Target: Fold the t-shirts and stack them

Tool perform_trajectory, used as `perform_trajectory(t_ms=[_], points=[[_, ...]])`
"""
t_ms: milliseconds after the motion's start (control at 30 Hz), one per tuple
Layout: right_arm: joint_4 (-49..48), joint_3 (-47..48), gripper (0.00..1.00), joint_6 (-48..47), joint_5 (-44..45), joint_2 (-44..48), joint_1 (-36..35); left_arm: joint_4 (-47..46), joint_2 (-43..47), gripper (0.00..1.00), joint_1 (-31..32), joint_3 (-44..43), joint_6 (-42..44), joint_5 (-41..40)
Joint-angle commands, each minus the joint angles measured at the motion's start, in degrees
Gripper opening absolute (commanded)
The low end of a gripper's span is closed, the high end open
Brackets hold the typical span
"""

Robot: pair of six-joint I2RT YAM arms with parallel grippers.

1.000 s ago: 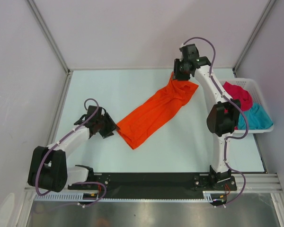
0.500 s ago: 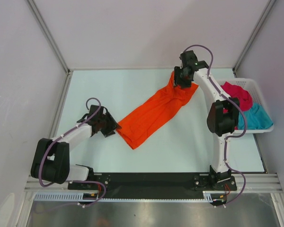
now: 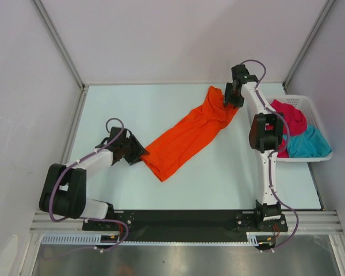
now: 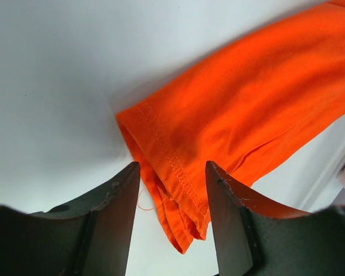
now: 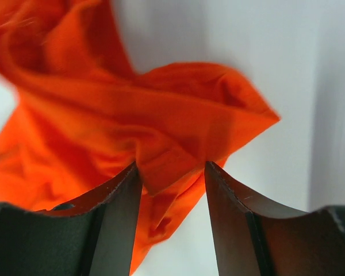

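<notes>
We're looking across all three views and nothing legible turns up: no text, label, brand, number or sign that we can read, ahead of either gripper or between its fingers.

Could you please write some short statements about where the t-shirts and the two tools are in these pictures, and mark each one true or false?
1. The orange t-shirt lies stretched out slantwise on the table. True.
2. The crimson t-shirt lies on the table beside the orange one. False: it is in the white lattice basket, together with the teal t-shirt.
3. The left tool stands with its jaws apart at the near end of the orange t-shirt. True.
4. The right tool hangs over the basket. False: it is at the far end of the orange t-shirt, jaws apart.
</notes>
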State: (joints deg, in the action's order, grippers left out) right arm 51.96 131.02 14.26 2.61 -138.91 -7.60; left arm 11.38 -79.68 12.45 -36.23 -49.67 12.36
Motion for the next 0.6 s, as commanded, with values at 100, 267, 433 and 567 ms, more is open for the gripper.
perform_trajectory(t_ms=[100,267,433,567], points=[[0.2,6.4,0.52,-1.3,4.1,-5.2,2.8,-2.2,-1.8,0.55,0.6,-1.4,-0.2,1.1],[-0.4,7.2,0.53,-0.8,5.0,-8.3,4.1,-2.0,-3.8,0.55,0.6,-2.3,0.4,1.4],[-0.6,7.7,0.52,-1.1,8.2,-9.6,4.5,-1.3,-4.0,0.55,0.6,-3.0,1.1,1.1],[-0.3,8.2,0.52,-1.2,8.3,-8.8,4.9,-0.9,-4.0,0.55,0.6,-3.2,1.3,0.9]])
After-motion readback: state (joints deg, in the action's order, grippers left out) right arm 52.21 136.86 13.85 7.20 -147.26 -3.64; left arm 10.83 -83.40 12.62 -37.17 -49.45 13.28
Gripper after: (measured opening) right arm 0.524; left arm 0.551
